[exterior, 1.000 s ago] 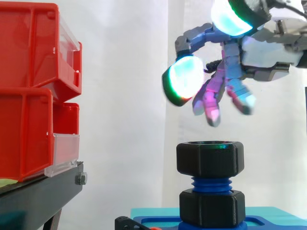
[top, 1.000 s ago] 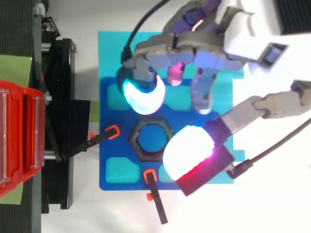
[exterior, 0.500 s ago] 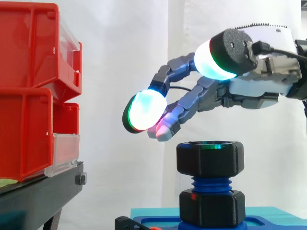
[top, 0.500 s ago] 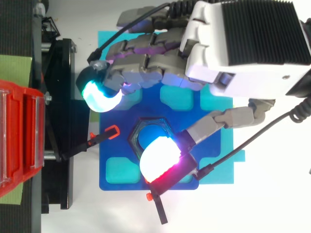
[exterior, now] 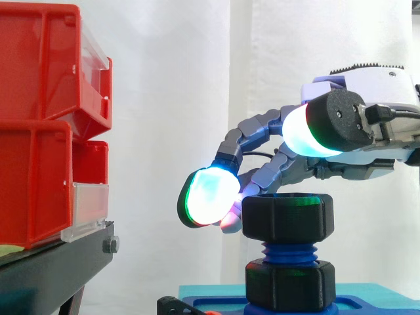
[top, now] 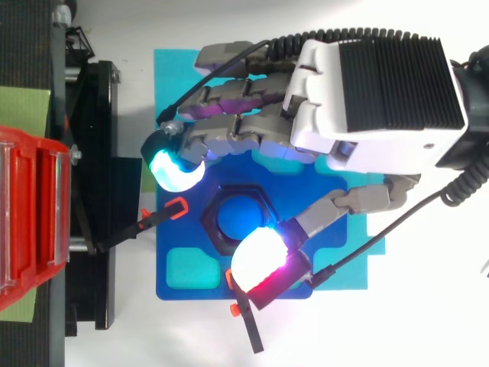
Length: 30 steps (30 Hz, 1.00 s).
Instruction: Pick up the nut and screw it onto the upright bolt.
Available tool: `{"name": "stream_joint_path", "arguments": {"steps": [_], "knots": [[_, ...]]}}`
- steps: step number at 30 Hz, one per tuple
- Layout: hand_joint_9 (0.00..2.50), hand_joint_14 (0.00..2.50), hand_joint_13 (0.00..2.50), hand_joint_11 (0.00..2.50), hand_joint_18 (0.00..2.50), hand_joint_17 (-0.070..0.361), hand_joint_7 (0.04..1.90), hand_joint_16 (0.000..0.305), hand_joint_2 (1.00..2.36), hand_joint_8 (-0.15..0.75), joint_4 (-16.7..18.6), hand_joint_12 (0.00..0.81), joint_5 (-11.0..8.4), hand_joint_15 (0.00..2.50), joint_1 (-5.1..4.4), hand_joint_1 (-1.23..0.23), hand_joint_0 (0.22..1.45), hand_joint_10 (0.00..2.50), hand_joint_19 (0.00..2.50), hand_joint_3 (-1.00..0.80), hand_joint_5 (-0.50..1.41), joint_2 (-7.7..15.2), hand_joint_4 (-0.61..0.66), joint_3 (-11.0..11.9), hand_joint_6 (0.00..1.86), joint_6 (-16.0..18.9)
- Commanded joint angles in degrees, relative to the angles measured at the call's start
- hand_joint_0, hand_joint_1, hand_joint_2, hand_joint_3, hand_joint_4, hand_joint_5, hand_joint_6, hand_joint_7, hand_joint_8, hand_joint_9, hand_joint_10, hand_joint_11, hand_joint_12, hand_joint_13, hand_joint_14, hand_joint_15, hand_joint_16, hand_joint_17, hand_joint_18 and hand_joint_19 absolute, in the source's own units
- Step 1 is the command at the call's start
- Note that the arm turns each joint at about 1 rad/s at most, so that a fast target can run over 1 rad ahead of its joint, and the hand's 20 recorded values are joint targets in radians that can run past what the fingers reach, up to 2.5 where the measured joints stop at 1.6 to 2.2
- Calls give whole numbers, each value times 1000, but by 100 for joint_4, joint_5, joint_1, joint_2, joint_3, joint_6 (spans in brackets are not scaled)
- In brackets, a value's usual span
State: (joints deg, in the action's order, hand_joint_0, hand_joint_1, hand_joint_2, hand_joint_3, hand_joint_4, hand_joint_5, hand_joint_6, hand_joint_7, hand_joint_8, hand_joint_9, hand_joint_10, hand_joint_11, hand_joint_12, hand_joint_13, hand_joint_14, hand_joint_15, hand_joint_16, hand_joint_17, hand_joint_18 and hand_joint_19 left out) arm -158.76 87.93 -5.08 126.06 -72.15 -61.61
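A black hex nut (exterior: 287,220) sits at the top of the upright blue bolt (exterior: 287,252), whose threads show below it. A second black nut (exterior: 287,283) rests at the bolt's foot on the blue base plate (top: 183,283). From above, the nut's ring (top: 212,222) surrounds the blue bolt top (top: 238,220). My hand (top: 367,92) reaches in from the right, low over the nut. Its fingers (top: 177,164) lie beside the nut's far-left corner and the thumb (top: 260,264) at the near side. They straddle the nut, loosely bent, and I see no firm grip.
Red bins (exterior: 39,125) are stacked on a black stand (exterior: 52,262) at the left. Two black clamps with orange tips (top: 177,206) (top: 238,277) point at the bolt from the left and the front. A cyan mat (top: 172,76) lies under the base plate.
The hand has turned palm-down and dropped from well above the nut to the nut's level. Its fingers and thumb now flank the nut. The nut has not moved.
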Motion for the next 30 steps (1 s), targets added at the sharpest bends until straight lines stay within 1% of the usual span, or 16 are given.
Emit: {"name": "stream_joint_path", "arguments": {"steps": [1,5,11,14,15,18,25,30], "knots": [[751,0,442,0,175,113,755,50,1000,253,-6,364,5,39,-1,-378,436,0,122,-500,-134,-2,175,-9,502,0],[757,0,446,0,172,112,801,50,1000,259,-23,367,5,37,-1,-378,438,0,122,-500,-123,-2,198,-9,503,0],[774,1,454,32,183,112,838,50,1000,264,-32,367,5,50,-1,-379,442,0,126,-500,-115,7,201,-9,503,9],[790,1,463,61,190,112,849,50,1000,263,-111,365,14,56,-10,-379,444,3,138,-500,-110,7,208,-9,503,9],[804,2,465,65,190,112,858,50,1000,262,-199,367,31,57,-19,-380,445,0,139,-500,-105,7,214,-9,503,9],[838,2,472,79,195,111,881,49,1000,267,-261,366,31,64,-19,-382,446,2,139,-500,-93,7,232,-9,503,9],[893,3,499,124,222,109,960,48,1000,268,-225,362,40,83,-19,-388,453,4,152,-500,-64,-2,251,-1,504,70],[938,4,532,138,248,108,1049,48,1000,272,-199,363,40,103,-19,-390,457,4,163,-500,-39,-2,244,-9,504,70]]}}
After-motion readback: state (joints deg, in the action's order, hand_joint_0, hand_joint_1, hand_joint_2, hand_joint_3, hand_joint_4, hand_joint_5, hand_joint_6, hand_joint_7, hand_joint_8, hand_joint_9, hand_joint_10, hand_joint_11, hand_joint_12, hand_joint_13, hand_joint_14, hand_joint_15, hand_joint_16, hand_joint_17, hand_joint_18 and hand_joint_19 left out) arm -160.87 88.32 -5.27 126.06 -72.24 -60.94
